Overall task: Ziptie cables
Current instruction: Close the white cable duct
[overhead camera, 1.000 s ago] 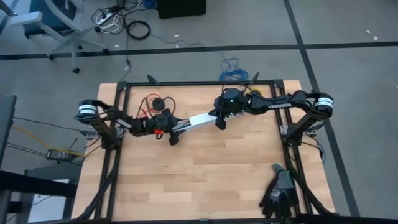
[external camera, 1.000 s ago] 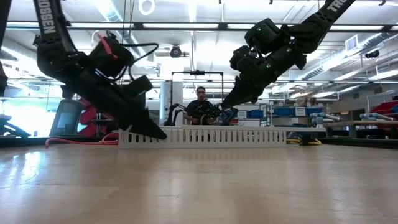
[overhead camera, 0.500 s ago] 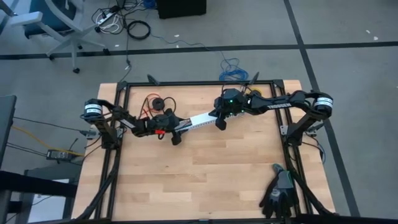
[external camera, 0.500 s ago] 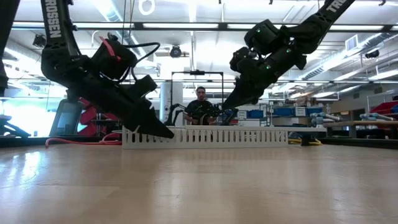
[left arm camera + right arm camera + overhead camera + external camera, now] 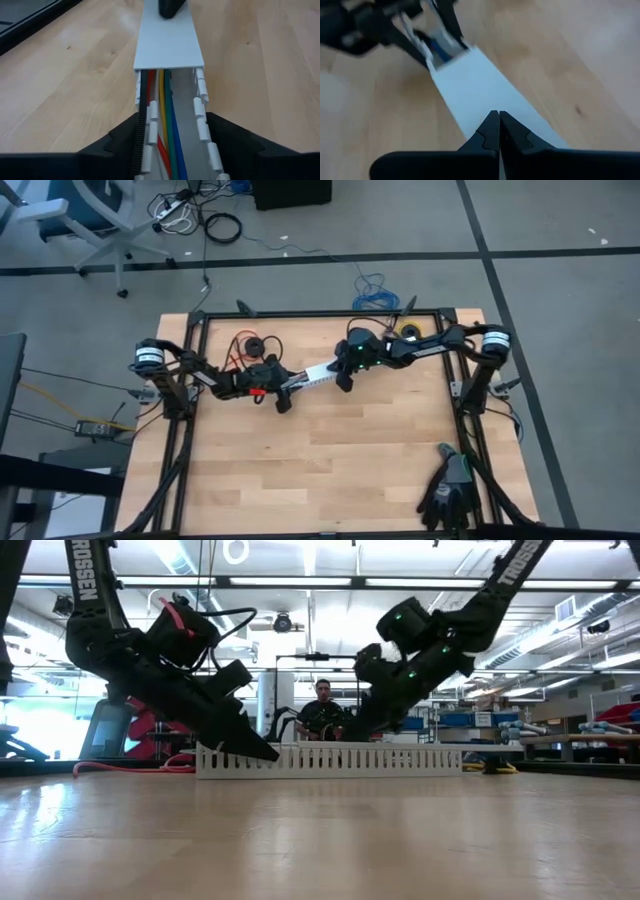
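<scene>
Channel: white slotted plastic channel [image 5: 312, 376] lying across the far half of the table [image 5: 330, 470], between my two arms; its flat white lid [image 5: 167, 42] covers the end toward my right arm and leaves the end toward my left arm uncovered.
Cables: coloured wires [image 5: 167, 130] (red, yellow, green, blue) lying lengthwise inside the uncovered channel and running in under the lid.
Ziptie: dark ribbed strip [image 5: 142, 120] along one inner wall of the channel, beside the wires; not looped round them.
Left gripper: left gripper [image 5: 172, 142] low at the uncovered end, jaws straddling the channel from outside, one finger by each wall; partly open. I cannot tell if they are pressing on the walls.
Right gripper: right gripper [image 5: 495, 125] over the lid, jaws fully closed, tips just above or on its flat surface; nothing between them.
Step, as I judge it: steady the channel with the left, work the lid with the right tip.
Doing it well: keep the left jaws square to the walls; push in line with the channel; press flat.
Risk: lid edge catching a wire or the ziptie; channel skidding sideways.
</scene>
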Available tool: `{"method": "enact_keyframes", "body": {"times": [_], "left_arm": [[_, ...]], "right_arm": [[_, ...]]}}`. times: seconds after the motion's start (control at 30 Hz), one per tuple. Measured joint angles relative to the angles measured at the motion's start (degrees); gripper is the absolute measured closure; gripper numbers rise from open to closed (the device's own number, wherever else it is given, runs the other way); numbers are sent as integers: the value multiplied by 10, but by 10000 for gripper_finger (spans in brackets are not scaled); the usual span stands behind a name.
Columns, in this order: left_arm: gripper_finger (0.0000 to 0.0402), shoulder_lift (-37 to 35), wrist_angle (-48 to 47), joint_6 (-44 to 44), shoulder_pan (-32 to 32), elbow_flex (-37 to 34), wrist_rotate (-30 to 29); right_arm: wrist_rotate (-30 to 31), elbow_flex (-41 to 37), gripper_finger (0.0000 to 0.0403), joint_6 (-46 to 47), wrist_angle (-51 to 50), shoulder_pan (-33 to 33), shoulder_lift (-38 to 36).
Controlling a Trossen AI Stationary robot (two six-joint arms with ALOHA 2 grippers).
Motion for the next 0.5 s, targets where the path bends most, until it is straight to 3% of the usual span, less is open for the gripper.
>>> {"method": "enact_keyframes", "body": {"times": [0.3,0.5], "left_arm": [[192,0,3,0,0,-1,1],[192,0,2,0,0,0,1]], "right_arm": [[-73,135,403,-13,19,32,131],[-84,165,403,-49,18,46,130]]}}
